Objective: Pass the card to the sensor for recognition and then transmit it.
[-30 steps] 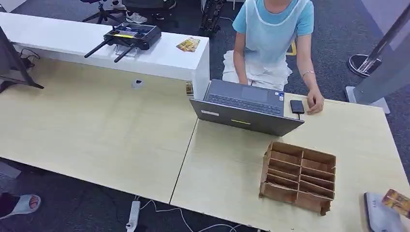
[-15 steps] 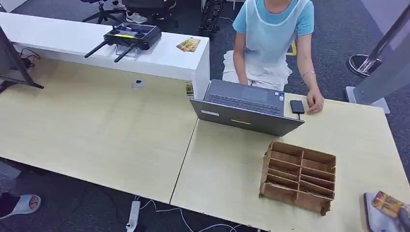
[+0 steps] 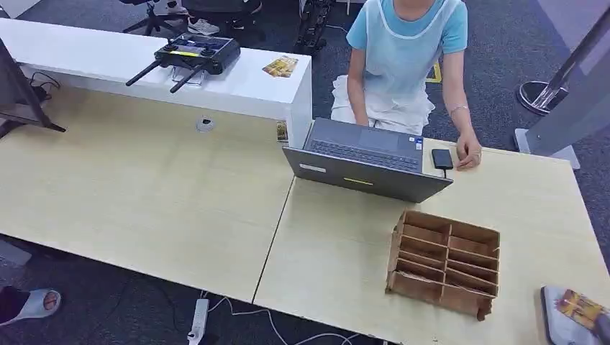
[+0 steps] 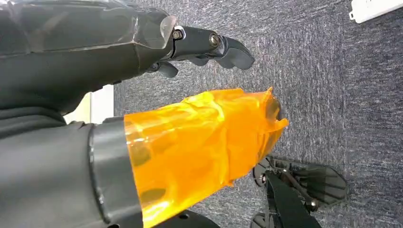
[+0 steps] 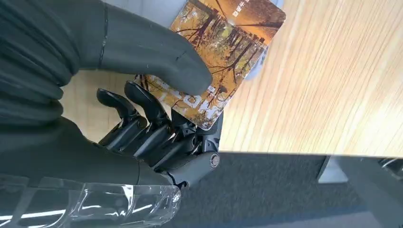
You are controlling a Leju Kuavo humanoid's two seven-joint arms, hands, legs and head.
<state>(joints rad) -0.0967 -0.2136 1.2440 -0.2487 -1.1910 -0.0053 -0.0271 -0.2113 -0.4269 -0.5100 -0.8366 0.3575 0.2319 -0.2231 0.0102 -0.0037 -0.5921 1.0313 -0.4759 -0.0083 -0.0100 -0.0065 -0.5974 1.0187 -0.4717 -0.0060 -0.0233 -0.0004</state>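
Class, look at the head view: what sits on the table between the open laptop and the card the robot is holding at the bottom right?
In the head view, the wooden divider box stands between the laptop and the card, with bare table around it.

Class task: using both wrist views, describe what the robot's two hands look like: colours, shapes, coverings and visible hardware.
The right hand has a thick, smooth dark grey thumb and slimmer glossy black fingers with visible hinge screws. Clear plastic film wraps the part near its wrist. The left hand has the same dark covering and black jointed fingers with metal pins, clear film over its back, and translucent orange film wrapped around its thumb.
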